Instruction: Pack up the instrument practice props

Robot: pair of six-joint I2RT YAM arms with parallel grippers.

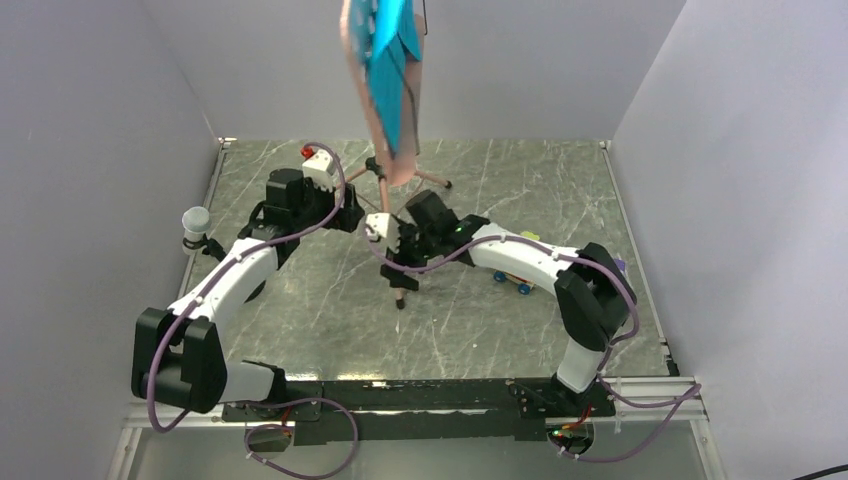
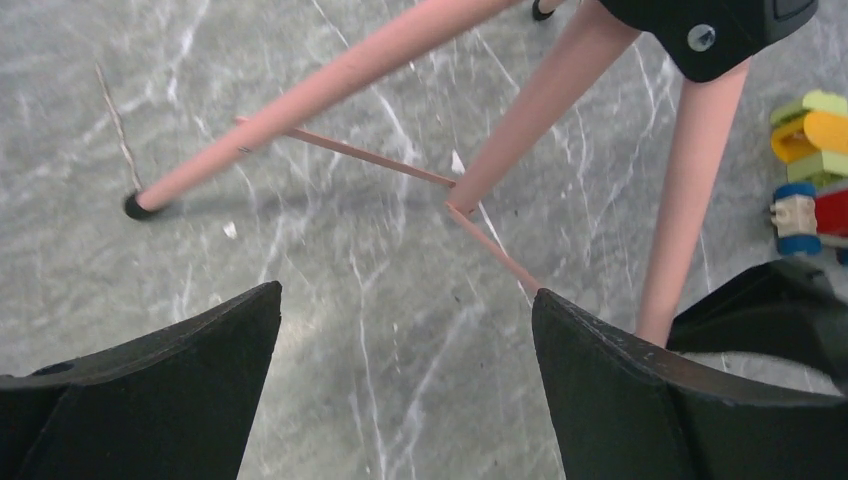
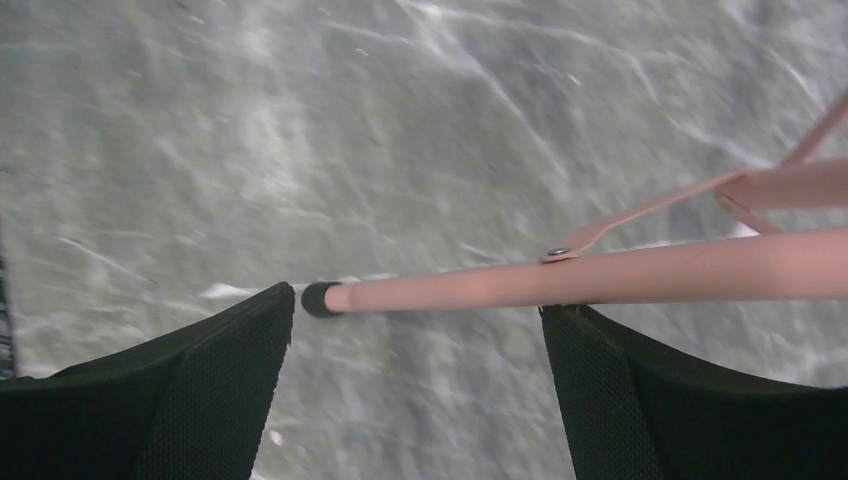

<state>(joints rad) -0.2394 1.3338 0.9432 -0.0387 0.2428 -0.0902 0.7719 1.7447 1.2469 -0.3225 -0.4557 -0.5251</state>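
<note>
Salmon-pink music stand (image 1: 402, 165) upright on surface (image 1: 480, 320), cyan pages (image 1: 392, 60) on it; left hand (image 2: 405, 295) released over tripod; right hand (image 3: 415, 300) released, one leg (image 3: 600, 275) between fingers; I judge next: clench leg, fold.

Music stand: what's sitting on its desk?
Cyan sheet-music pages cover most of the salmon-pink desk; only its edges show. The top is cut off by the picture.

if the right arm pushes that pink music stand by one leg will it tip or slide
Probably tippy: the music stand is tall on thin legs, with the blue pages up top. The legs look stiff; thin braces tie them. The black foot caps may grip rather than slide.
</note>
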